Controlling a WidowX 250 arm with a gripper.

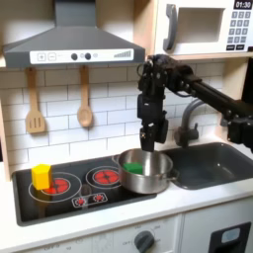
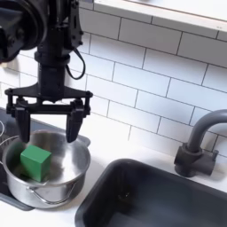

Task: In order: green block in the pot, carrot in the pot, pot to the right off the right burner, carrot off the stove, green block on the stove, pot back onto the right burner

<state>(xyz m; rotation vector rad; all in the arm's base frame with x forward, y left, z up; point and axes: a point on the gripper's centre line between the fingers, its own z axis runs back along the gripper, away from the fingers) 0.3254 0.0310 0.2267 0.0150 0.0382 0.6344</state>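
Note:
The shiny pot (image 1: 150,184) (image 2: 55,191) stands at the right end of the black stove (image 1: 69,205) in the first exterior view, overlapping the right edge of the right burner (image 1: 102,178). The green block (image 1: 132,167) (image 2: 35,161) lies inside the pot. My gripper (image 1: 153,142) (image 2: 49,133) hangs open just above the pot, fingers (image 2: 76,129) spread wide and nothing between them. To the right of the pot in both exterior views lies the dark sink (image 1: 215,166) (image 2: 146,202). The carrot is out of view.
A yellow block (image 1: 42,176) stands on the left burner in the first exterior view. The dark faucet (image 1: 188,121) (image 2: 200,142) rises behind the sink. Wooden utensils (image 1: 84,109) hang on the tiled wall, under a range hood (image 1: 69,44).

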